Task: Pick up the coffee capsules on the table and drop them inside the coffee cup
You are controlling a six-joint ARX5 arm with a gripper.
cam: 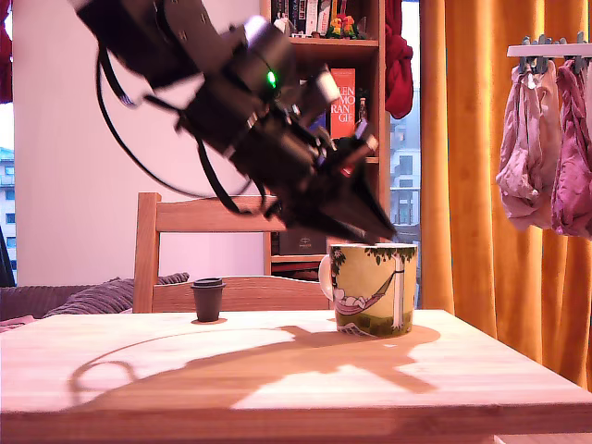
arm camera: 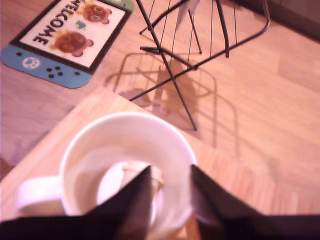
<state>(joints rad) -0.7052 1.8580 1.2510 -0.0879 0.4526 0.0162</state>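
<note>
The coffee cup (cam: pixel 374 288), printed with a hammock scene, stands on the wooden table (cam: pixel 277 375) toward the exterior view's right. My gripper (cam: pixel 384 231) hangs just above its rim, tilted downward. In the wrist view the two dark fingers (arm camera: pixel 132 197) are apart over the cup's white inside (arm camera: pixel 125 145), with nothing between them. A cream-beige coffee capsule (arm camera: pixel 145 176) lies at the bottom of the cup, partly hidden by one finger. A dark coffee capsule (cam: pixel 208 299) stands upright on the table, well off to the exterior view's left of the cup.
A wooden chair (cam: pixel 185 250) stands behind the table, with a bookshelf (cam: pixel 342 92) and orange curtain (cam: pixel 472 157) beyond. Laundry (cam: pixel 550 148) hangs at the far right. In the wrist view the table's edge drops to a floor with a welcome mat (arm camera: pixel 65 35) and metal rack legs (arm camera: pixel 175 75).
</note>
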